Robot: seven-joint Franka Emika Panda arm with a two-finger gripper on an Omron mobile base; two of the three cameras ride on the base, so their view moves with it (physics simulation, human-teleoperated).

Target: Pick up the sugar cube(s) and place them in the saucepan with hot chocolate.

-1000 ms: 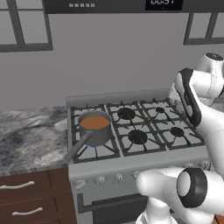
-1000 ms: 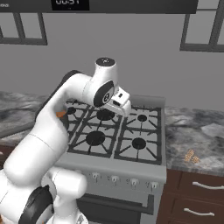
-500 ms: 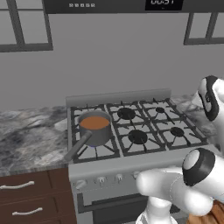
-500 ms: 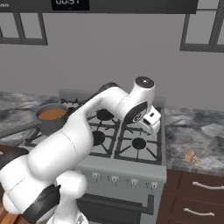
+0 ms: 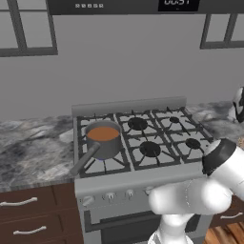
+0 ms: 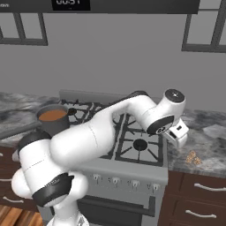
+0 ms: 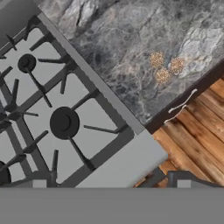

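Three small brown-speckled sugar cubes (image 7: 164, 67) lie close together on the marble counter right of the stove, also seen as a small heap of sugar cubes (image 6: 192, 157) near the counter's front edge. The grey saucepan with hot chocolate (image 5: 102, 138) stands on the stove's front left burner, its dark handle pointing toward the front left; it appears as the saucepan (image 6: 53, 117) at the left. My gripper (image 6: 180, 139) hangs open and empty above the stove's right edge, up and to the left of the cubes. Both grey fingertips show low in the hand view.
The stove (image 6: 132, 145) has several black grated burners and a row of knobs on its front. Marble counter (image 5: 33, 147) runs on both sides. Brown drawers (image 6: 201, 198) with pale handles sit below, over a wooden floor (image 7: 197, 144).
My arm has swung to the right, from above the stove's middle to its right edge beside the counter. The saucepan and cubes have stayed put. The jaws remain wide.
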